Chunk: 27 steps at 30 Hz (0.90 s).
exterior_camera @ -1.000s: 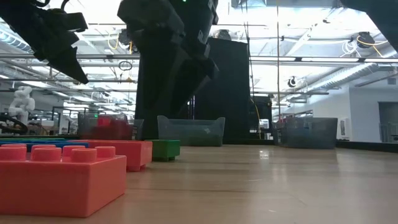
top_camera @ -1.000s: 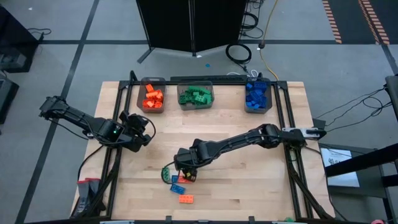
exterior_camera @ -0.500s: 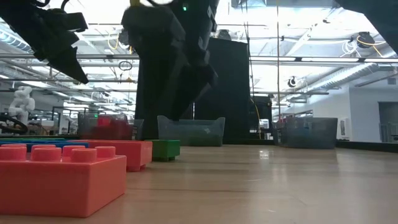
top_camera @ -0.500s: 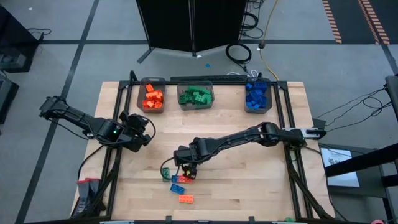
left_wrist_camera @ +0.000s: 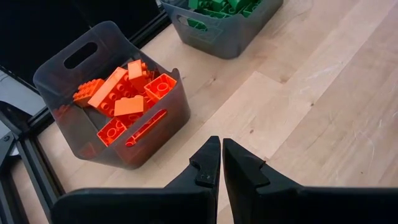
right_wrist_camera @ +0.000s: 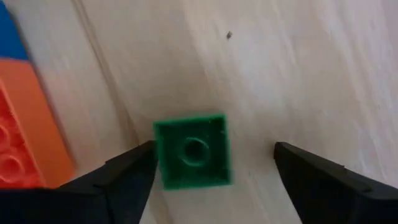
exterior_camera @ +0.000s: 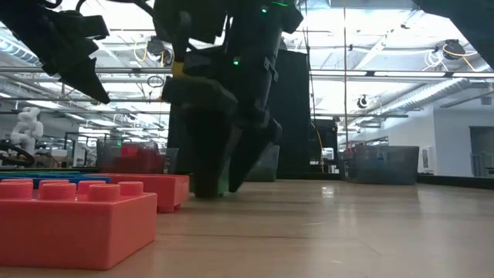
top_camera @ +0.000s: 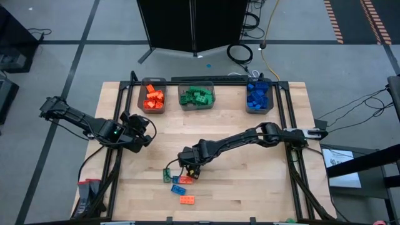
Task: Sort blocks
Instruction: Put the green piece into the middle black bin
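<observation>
My right gripper (right_wrist_camera: 211,165) is open and low over the table. Its fingers stand on either side of a small square green block (right_wrist_camera: 193,150) that lies flat on the wood; one finger (right_wrist_camera: 121,177) is close beside the block's edge. In the high view this gripper (top_camera: 182,167) is at the loose blocks near the table's near edge, by the green block (top_camera: 167,174). In the low view its fingers (exterior_camera: 224,158) reach down to the table and hide that block. My left gripper (left_wrist_camera: 221,155) is shut and waits near the orange bin (left_wrist_camera: 112,99), over the table's left part (top_camera: 145,131).
Orange blocks (top_camera: 185,180) (top_camera: 186,200) and a blue one (top_camera: 177,189) lie beside the green block; orange blocks (exterior_camera: 77,224) fill the low view's foreground. Three grey bins line the far edge, holding orange (top_camera: 153,97), green (top_camera: 197,97) and blue (top_camera: 258,98) blocks. Bare wood spreads between.
My right gripper has come down from above the loose blocks to the table top, its open fingers now around the spot where the green block lay in the low view. The blocks have stayed where they were.
</observation>
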### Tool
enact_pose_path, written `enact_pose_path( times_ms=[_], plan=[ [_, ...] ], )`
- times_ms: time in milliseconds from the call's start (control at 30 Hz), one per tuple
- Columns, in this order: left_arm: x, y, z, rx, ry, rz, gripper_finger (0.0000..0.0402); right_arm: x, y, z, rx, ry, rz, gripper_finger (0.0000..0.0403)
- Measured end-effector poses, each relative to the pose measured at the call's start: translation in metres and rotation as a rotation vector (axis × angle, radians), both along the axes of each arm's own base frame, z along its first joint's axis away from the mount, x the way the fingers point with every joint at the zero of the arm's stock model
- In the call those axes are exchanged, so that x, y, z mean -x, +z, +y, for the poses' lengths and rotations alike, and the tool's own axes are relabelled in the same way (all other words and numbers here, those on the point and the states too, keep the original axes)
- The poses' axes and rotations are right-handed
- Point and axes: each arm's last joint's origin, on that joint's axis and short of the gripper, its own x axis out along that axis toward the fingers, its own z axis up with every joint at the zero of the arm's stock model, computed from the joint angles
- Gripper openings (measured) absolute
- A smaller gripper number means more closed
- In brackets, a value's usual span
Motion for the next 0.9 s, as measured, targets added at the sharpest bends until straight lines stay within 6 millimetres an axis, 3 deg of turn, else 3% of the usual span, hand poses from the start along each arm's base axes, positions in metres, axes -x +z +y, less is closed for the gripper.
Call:
enact_pose_path(
  times_ms=[200, 400, 633, 767, 900],
  plan=[
    [0.0, 0.0, 0.0, 0.0, 0.0, 0.001, 0.0023, -0.002, -0.002, -0.003, 0.002, 0.0, -0.021, 0.0249],
    [0.0, 0.0, 0.0, -0.001, 0.001, 0.004, 0.0023, -0.002, -0.001, -0.004, -0.008, -0.004, -0.017, 0.0116],
    [0.0, 0.0, 0.0, 0.0, 0.002, 0.002, 0.0023, -0.006, 0.008, -0.003, -0.021, -0.008, -0.041, 0.0115],
    [0.0, 0.0, 0.0, 0.0, 0.002, 0.002, 0.0023, -0.015, 0.029, -0.007, -0.023, -0.009, -0.097, 0.0115],
    [0.0, 0.0, 0.0, 0.0, 0.002, 0.002, 0.0023, -0.023, 0.051, -0.026, 0.011, -0.048, -0.145, 0.0115]
  ],
)
